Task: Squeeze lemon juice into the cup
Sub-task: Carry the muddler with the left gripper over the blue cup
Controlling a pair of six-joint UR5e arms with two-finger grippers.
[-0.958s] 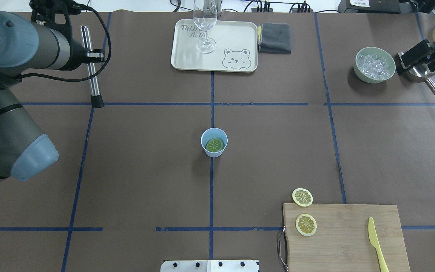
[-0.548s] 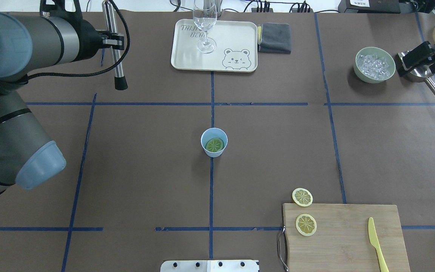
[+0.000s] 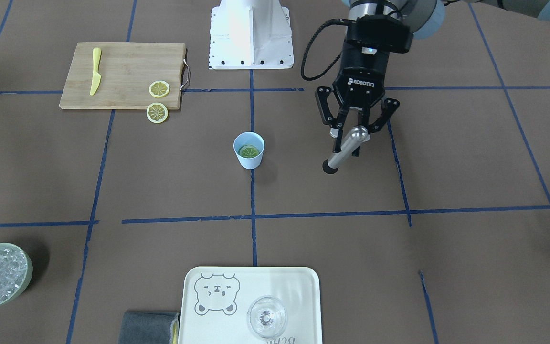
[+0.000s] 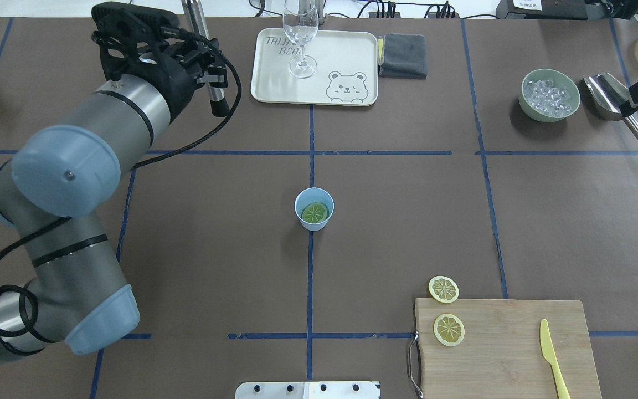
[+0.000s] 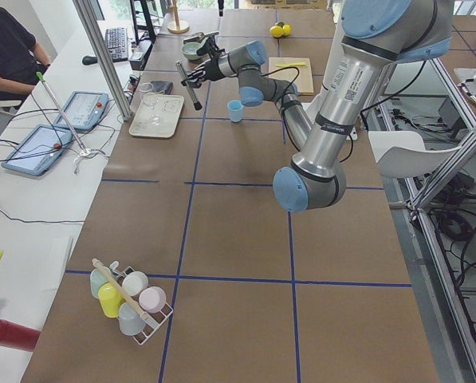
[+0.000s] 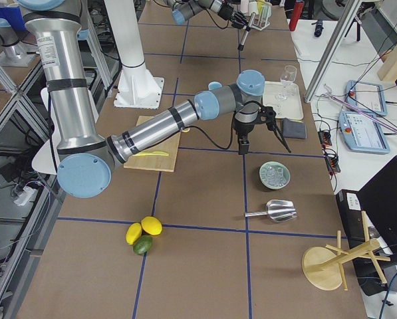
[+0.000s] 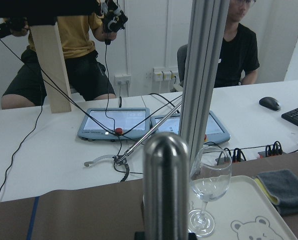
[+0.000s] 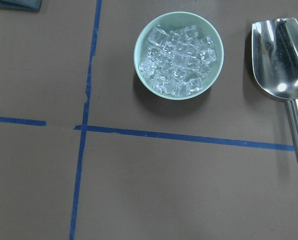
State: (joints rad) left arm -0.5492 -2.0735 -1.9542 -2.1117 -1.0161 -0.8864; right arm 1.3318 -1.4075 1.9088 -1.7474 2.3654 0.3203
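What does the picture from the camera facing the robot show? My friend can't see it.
The robot's left gripper holds a tilted metal rod, apart from a light-blue cup with a lemon slice inside. Also on the brown table: a wooden cutting board with a yellow knife, and a green bowl of ice.

Both arms are showing the same build: left arm (image 4: 114, 119) and right arm (image 6: 151, 133) are wearing silver tube links, light-blue joint caps (image 4: 58, 166) and thin black bands. A black cable (image 4: 186, 145) is looping outside the left arm. Left gripper (image 3: 353, 135) is showing black with white ROBOTIQ lettering. White base (image 3: 250, 33) is carrying a row of dark screws (image 3: 242, 62). Upper link is bearing a printed label (image 5: 351, 76), probably the model name.
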